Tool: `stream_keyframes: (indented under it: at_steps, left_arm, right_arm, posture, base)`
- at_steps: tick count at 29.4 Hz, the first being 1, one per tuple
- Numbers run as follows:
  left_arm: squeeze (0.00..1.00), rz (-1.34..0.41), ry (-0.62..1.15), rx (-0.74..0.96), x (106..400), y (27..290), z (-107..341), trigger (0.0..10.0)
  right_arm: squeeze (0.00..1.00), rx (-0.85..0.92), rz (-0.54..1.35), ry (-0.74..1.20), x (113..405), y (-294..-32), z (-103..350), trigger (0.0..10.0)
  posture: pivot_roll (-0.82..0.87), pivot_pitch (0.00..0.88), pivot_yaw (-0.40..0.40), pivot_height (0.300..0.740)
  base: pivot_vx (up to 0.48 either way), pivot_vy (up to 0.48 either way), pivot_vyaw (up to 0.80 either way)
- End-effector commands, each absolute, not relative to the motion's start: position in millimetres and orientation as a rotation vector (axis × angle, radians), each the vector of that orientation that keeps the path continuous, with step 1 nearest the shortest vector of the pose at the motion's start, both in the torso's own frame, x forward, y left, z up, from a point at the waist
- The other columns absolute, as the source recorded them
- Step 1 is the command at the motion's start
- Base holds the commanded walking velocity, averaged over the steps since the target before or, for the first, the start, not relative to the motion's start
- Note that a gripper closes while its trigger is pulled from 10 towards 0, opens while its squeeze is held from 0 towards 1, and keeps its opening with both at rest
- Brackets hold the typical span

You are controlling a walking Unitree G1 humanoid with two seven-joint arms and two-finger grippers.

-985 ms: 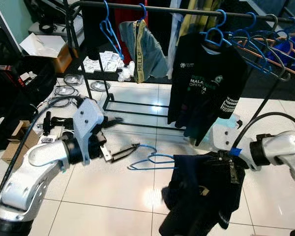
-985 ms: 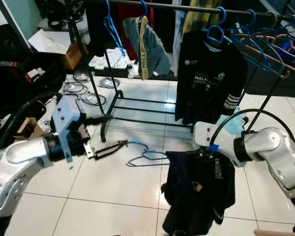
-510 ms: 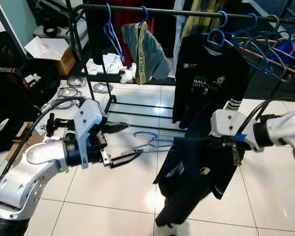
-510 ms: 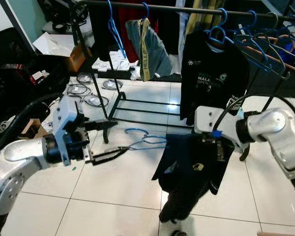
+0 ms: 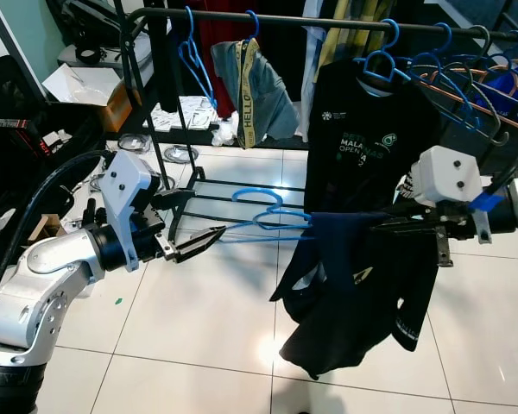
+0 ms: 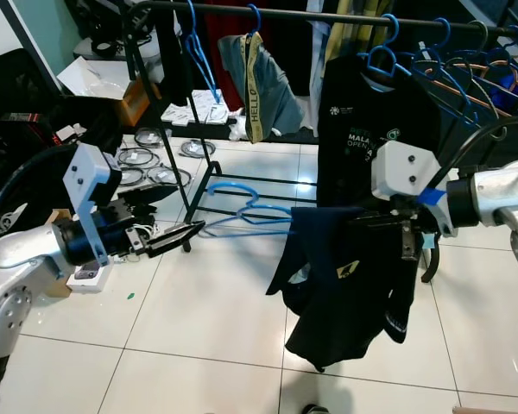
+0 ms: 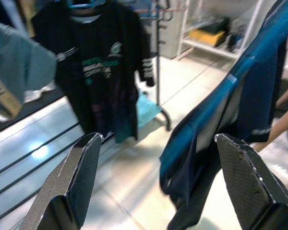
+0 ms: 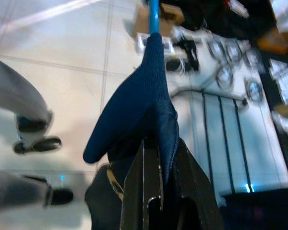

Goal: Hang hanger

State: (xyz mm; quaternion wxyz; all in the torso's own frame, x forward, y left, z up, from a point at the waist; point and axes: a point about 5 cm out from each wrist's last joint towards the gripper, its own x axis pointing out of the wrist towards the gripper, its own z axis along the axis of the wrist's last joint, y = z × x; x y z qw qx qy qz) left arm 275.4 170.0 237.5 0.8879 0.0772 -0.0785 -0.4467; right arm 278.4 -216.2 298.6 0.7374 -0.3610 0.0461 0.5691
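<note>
A blue hanger [image 5: 257,205] carrying a dark navy shirt [image 5: 363,285] is held level in the air in front of the rack. My right gripper [image 5: 399,226] is shut on the shirt-covered end of it; the right wrist view has the fingers [image 8: 137,187] clamped on navy cloth, with the blue rod [image 8: 153,14] running out beyond. My left gripper [image 5: 204,216] stands open at the hook end, its fingers [image 7: 81,163] wide apart and the hanger's blue arm [image 7: 233,79] between them, not gripped. The black rail [image 5: 328,21] runs above.
On the rail hang a black printed T-shirt [image 5: 367,138], a grey garment with a yellow strap [image 5: 252,86] and several blue hangers [image 5: 453,73]. The rack's base bars [image 5: 233,185] lie on the white tiles. Cables and boxes [image 5: 112,159] clutter the left. A person's shoes [image 8: 33,125] stand nearby.
My right gripper has lifted the hanger and shirt a little higher. My left gripper has barely moved and stayed open.
</note>
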Motion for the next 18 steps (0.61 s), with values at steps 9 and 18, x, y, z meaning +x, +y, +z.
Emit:
stream_keyframes:
  at_steps: [9, 18]
  left_arm:
    - [0.0, -1.102, -0.167, 0.087, 262.7, 146.5, 234.4, 10.0]
    - [0.0, -1.118, -0.176, 0.08, 261.0, 140.4, 234.9, 10.0]
  right_arm:
    - [0.0, -0.754, 1.347, -0.013, 273.2, -199.6, 313.1, 0.0]
    - [0.0, -0.752, 1.377, -0.006, 275.2, -191.8, 309.0, 0.0]
  posture:
    - [-0.09, 0.133, 0.051, 0.74]
    - [-0.08, 0.135, 0.043, 0.74]
  base:
    - [0.0, 0.0, 0.0]
    - [0.0, 0.0, 0.0]
